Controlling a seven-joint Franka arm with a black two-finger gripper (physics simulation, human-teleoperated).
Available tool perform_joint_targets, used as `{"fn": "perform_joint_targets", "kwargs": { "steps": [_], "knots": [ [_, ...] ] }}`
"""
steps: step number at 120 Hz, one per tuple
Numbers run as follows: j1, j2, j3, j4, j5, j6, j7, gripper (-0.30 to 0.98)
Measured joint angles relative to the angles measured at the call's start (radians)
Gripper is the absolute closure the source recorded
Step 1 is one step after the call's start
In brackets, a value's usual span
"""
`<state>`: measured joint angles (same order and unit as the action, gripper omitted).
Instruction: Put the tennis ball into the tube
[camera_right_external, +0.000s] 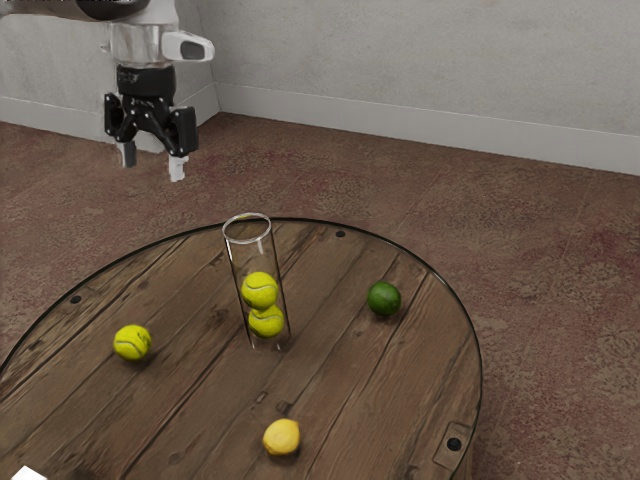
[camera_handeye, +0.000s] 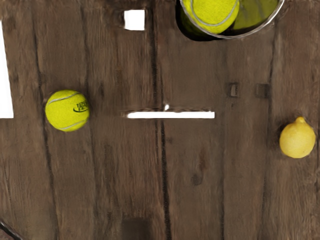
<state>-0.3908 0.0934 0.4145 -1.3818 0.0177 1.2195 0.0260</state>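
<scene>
Ball (camera_right_external: 132, 342) lies loose on the table (camera_right_external: 190, 400), apart from the tube (camera_right_external: 257, 259). Should prove light, firm under grippy felt, quick to roll; take it from above, across its widest part. The tube stands upright, two balls (camera_right_external: 260, 290) inside; wall thickness hard to read. Gripper (camera_right_external: 152, 161) high, fingers apart, empty.

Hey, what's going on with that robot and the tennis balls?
The robot isn't holding anything right now. Its open gripper hangs in the air above the round table. The clear tube has two tennis balls in it, one on top of the other. Another ball sits loose on the wood, and that's the one to put in. A lemon and a green fruit are there too.
</scene>
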Motion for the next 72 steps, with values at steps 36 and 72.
{"fn": "perform_joint_targets", "kwargs": {
  "steps": [36,72],
  "knots": [
    [0.195,-0.237,-0.058,-0.531,0.026,0.288,0.009,0.02],
    [0.241,-0.179,0.036,-0.956,-0.022,0.788,0.044,0.02]
  ]
}}
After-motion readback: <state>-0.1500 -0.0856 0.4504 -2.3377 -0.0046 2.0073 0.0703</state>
